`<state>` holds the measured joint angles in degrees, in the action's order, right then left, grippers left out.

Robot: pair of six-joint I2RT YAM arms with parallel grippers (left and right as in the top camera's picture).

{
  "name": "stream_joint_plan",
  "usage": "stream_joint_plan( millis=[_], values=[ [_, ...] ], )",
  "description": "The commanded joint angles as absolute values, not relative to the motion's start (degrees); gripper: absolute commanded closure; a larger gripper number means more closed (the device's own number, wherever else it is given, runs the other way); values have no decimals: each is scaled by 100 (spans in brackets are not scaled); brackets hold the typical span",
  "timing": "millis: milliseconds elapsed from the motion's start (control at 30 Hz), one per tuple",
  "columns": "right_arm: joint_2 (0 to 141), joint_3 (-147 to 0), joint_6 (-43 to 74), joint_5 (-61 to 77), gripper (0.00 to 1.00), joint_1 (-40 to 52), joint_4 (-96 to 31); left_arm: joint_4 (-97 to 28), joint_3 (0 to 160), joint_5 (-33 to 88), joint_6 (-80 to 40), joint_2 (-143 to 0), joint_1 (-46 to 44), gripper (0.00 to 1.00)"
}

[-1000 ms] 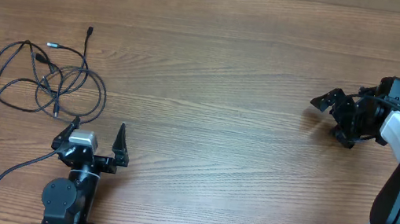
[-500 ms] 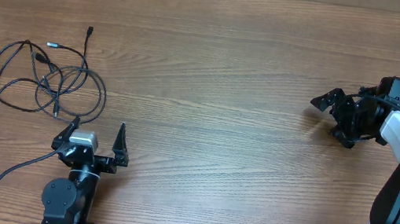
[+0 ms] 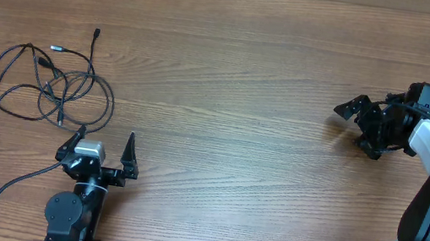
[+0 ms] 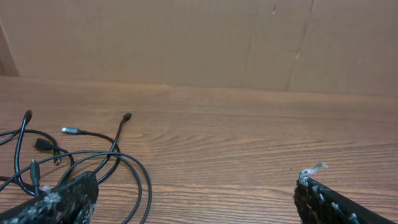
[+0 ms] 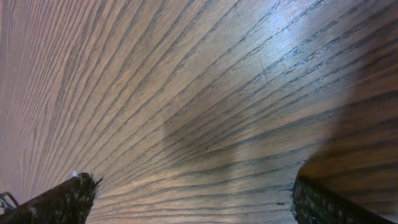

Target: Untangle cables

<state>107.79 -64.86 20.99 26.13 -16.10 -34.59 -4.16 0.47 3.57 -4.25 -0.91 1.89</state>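
overhead feed's evenly lit and sharp on my end, only soft shadows, right wrist cam gets pale glare on the table, darker shadow patch below, grain bending toward edges

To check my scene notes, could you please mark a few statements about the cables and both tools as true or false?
1. The cables lie in overlapping loops on the table, near the left arm. True.
2. The left tool is shut on a cable. False: it stands open, gripping nothing.
3. The right tool is open and empty, far from the cables. True.
4. Every cable lies straight, apart from the others. False: several strands cross in a tangle.
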Motion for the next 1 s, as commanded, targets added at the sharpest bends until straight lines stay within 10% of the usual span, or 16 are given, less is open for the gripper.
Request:
stream_joint_plan(
  millis=[0,967],
  values=[
    [10844,-6423,2121,2554,0,-1625,-3454,-434,27,276,-338,-36,185,0],
    [8667,-6423,2121,2554,0,-1619,-3454,-432,27,276,-338,-36,185,0]
  ],
)
